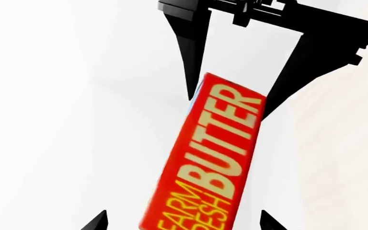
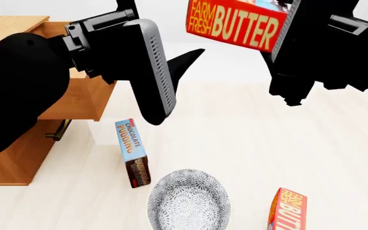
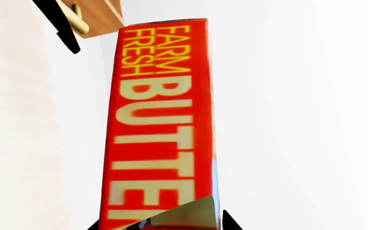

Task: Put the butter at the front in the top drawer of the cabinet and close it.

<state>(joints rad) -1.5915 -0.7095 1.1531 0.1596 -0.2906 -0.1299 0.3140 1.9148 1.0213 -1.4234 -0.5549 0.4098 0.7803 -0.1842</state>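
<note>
1. The butter (image 2: 235,21) is seen as a smooth printed carton, red and slightly glossy.
2. The cabinet (image 2: 8,165) is rendered in orange-brown wood with a matt, fine grain.
3. A brass sheen is shown on its bar handle (image 2: 57,130).
4. The bowl (image 2: 189,201) is covered in a fine grey pattern.
5. The right pincer (image 2: 285,33) is finished in matt black.

Flat, bright, even light throughout; the pale floor (image 2: 286,143) and backdrop wash out near white, with only faint shadows. Both wrist views render the butter (image 1: 212,158) lettering sharp and legible. The head view's arms are featureless black toward nine o'clock.
</note>
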